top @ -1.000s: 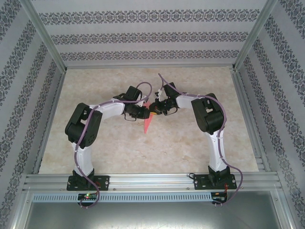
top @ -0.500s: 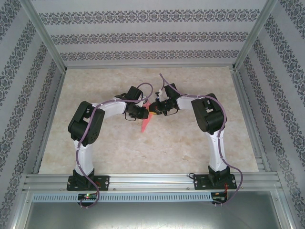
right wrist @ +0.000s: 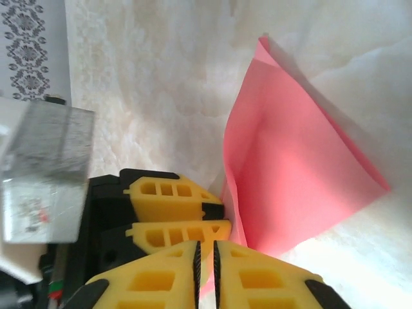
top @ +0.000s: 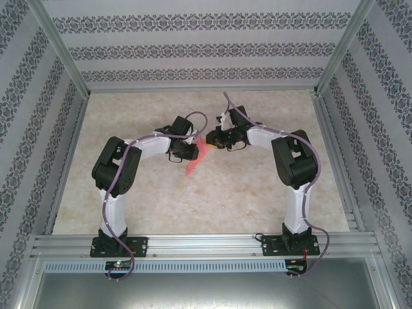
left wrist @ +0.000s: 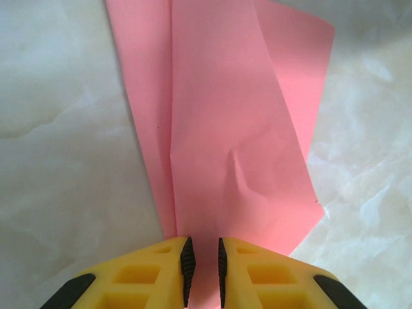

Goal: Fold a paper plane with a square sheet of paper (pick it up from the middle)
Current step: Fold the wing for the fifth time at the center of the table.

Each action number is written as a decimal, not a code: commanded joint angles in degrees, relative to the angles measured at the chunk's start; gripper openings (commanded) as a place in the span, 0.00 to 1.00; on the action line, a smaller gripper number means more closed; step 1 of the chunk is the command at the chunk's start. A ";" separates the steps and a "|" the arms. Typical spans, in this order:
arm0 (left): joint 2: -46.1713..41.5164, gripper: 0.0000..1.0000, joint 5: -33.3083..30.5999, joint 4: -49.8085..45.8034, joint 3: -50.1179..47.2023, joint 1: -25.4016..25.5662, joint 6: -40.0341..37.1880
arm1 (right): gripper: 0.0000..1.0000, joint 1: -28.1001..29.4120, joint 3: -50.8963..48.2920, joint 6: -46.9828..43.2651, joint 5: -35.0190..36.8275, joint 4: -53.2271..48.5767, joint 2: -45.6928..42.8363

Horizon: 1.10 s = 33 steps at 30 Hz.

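Note:
The paper plane (top: pixel 194 165) is a pink sheet folded to a long point, and it slants down-left from between the two grippers. My left gripper (top: pixel 192 152) holds its wide end. In the left wrist view the paper plane (left wrist: pixel 232 129) runs forward from between the left gripper's (left wrist: pixel 202 264) pads, with a centre crease and side flaps. My right gripper (top: pixel 212 145) faces it from the right. In the right wrist view the right gripper's (right wrist: pixel 205 270) pads stand a slit apart with a pink edge low in the slit. The paper plane (right wrist: pixel 296 174) rises just past them.
The marbled tabletop (top: pixel 257 193) is fenced by aluminium rails (top: pixel 206 243) and patterned walls. The left gripper's yellow fingers (right wrist: pixel 174 193) sit close in front of the right jaws, with a blurred silvery block (right wrist: pixel 45 167) beside them.
The right gripper has drawn back up and to the right, its elbow swinging outward and its jaws parting slightly. The paper stays with the left gripper, its point swung a little left.

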<state>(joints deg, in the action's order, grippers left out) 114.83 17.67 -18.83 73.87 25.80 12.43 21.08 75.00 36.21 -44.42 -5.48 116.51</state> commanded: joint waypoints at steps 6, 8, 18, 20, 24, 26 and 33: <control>2.30 0.23 -2.46 -0.36 -4.00 -0.27 -2.45 | 0.02 1.42 0.20 7.27 -3.09 7.79 1.56; 1.70 0.23 -2.34 0.07 -4.74 -0.13 -2.82 | 0.00 1.64 0.52 9.39 -3.51 9.96 3.05; 0.82 0.23 -1.43 0.54 -5.57 -0.14 -2.90 | 0.00 2.91 1.34 10.82 -4.49 11.45 6.22; 0.60 0.23 -0.66 0.70 -5.49 -0.14 -2.93 | 0.00 2.99 1.66 11.17 -4.49 12.12 7.58; 0.58 0.22 -0.09 0.37 -5.33 -0.14 -3.41 | 0.00 2.91 3.53 10.12 -3.56 11.23 10.04; 0.54 0.22 0.00 0.13 -5.55 -0.07 -3.93 | 0.00 2.91 4.46 10.26 -3.74 11.96 11.05; 0.66 0.20 -0.58 -0.90 -6.08 -0.14 -5.78 | 0.00 3.22 7.53 9.67 -1.69 11.03 13.51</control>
<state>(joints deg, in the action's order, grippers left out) 113.54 18.13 -14.79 70.70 25.80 8.95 23.79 80.25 46.59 -47.31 5.15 129.10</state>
